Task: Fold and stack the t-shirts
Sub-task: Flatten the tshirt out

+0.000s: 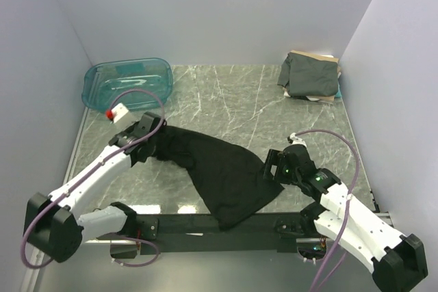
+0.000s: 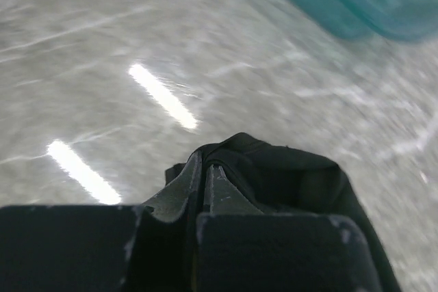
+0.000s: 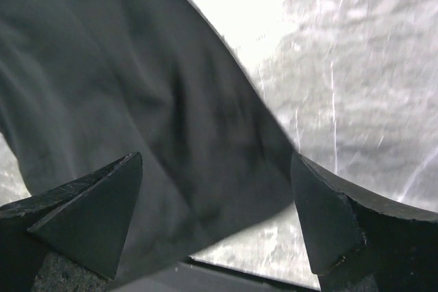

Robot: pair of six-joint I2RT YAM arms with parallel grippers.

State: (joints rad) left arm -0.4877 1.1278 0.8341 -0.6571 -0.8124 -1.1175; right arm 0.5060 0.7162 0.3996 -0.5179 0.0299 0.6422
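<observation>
Black t-shirt (image 1: 222, 172) lies rightward from my left gripper (image 2: 205, 172), pinched on its corner, beneath my spread right gripper (image 3: 215, 169).

So from overhead, the plain black cloth t-shirt (image 1: 219, 169) lay stretched across the grey marble counter (image 1: 226, 94), and its lower corner drooped over the near edge. The left gripper (image 1: 152, 130) sat right at the shirt's bunched left end, and the right gripper (image 1: 270, 169) was at its right edge. The translucent teal plastic bin (image 1: 126, 83) was off in the far left corner. In the far right corner, a folded dark grey-green t-shirt (image 1: 309, 74) topped a small stack, with a tan t-shirt (image 1: 313, 54) peeking out underneath.
</observation>
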